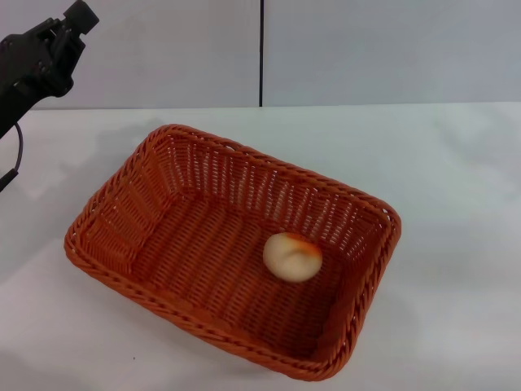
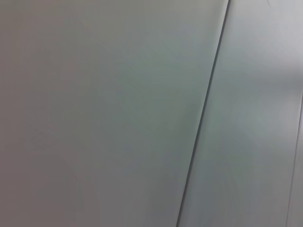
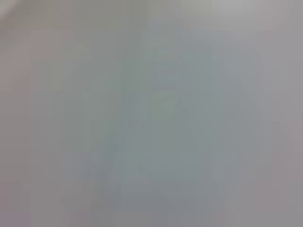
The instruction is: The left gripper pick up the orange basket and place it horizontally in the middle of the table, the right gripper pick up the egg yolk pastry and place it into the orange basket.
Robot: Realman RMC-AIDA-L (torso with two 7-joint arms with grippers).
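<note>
Head view: the orange basket (image 1: 232,248) lies on the table (image 1: 456,212), slightly skewed, with the egg yolk pastry (image 1: 292,257) inside, right of the basket's centre. The left gripper (image 1: 69,28) is raised at far left, well apart from the basket; whether its fingers are parted cannot be told. The round pastry could roll if the basket is nudged.

Left wrist view: only a grey wall panel.

Right wrist view: featureless grey; the right gripper is unseen.
</note>
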